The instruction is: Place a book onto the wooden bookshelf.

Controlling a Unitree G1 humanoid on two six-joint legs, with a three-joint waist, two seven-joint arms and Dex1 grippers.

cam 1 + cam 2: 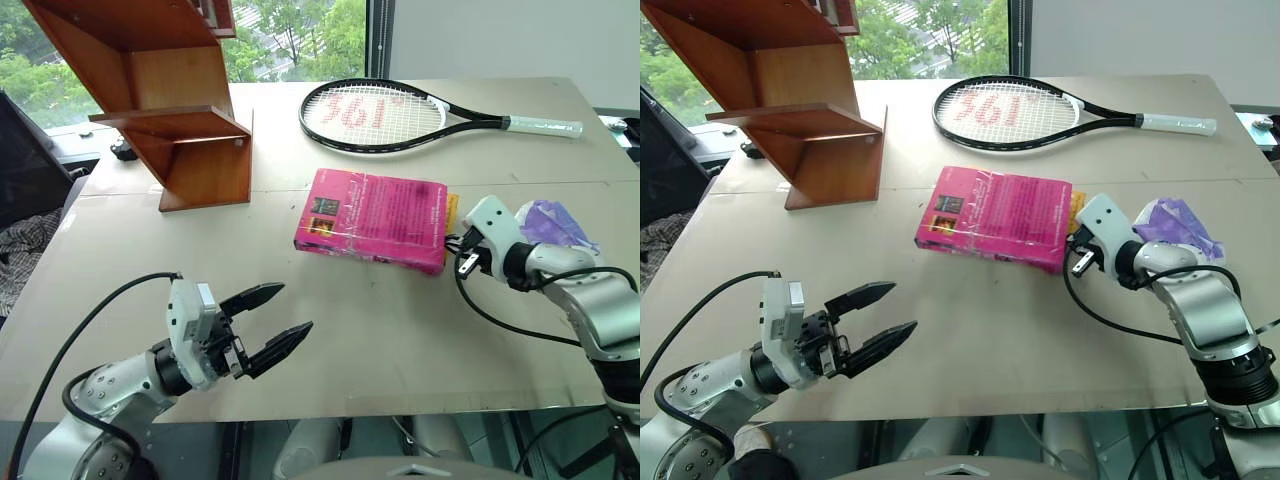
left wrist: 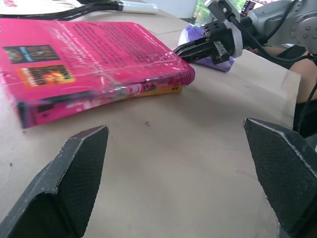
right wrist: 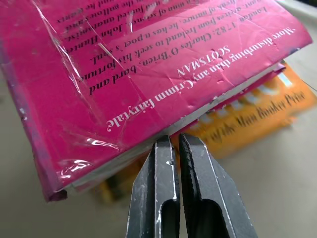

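Note:
The magenta-pink book (image 1: pixel 375 218) lies flat in the middle of the table, resting on a yellow-orange book (image 3: pixel 257 114) that peeks out beneath its right edge. My right gripper (image 3: pixel 173 141) is shut with nothing between its fingers; its tips sit at the pink book's page edge, just above the yellow-orange book. The same gripper appears at the book's far corner in the left wrist view (image 2: pixel 179 49). Near the table's front left, well short of the book, my left gripper (image 1: pixel 292 311) is open and holds nothing. The reddish-brown wooden bookshelf (image 1: pixel 170 100) stands at the back left.
A black tennis racket (image 1: pixel 400 115) with a white handle lies at the back of the table. A purple tissue pack (image 1: pixel 555 225) sits just behind my right wrist. Bare tabletop (image 1: pixel 350 330) stretches between the left gripper and the book.

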